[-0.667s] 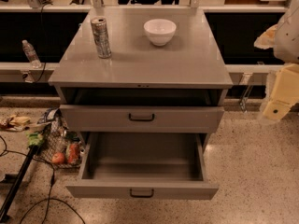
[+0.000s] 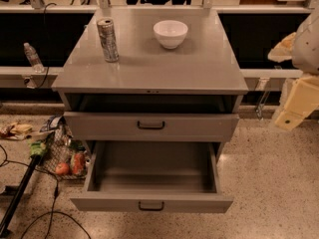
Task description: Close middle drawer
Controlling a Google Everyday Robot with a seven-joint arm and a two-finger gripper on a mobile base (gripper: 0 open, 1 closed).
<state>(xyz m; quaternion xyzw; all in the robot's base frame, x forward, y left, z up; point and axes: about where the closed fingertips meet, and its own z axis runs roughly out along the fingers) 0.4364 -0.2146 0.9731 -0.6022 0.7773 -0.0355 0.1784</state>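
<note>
The gripper hangs at the right edge of the view, off the cabinet's right side and about level with the upper drawer front. It touches nothing. How far its jaws stand apart cannot be told from here, and no object shows in its hold. It is well apart from anything it could push, so I judge the approach as not yet begun.

Nearest to it is the cabinet top, a bare grey surface. A white bowl sits close to the rear edge near its middle, and a can stands upright towards the rear-left corner. Neither bears on the job.

Below the top, the upper drawer stands slightly proud of the carcass and leaves a dark gap above its front. Under it, the middle drawer is pulled far out towards the camera. Its deep box is empty and its front, with a small black handle at the centre, lies near the lower edge of the view. The lowest drawer is hidden beneath it.

The flat front offers a broad face, so closing probably calls for a straight push near the handle (an off-centre push might rack the box on its runners).

On the floor to the left lie a wire basket and loose cables, out of the drawer's path.
</note>
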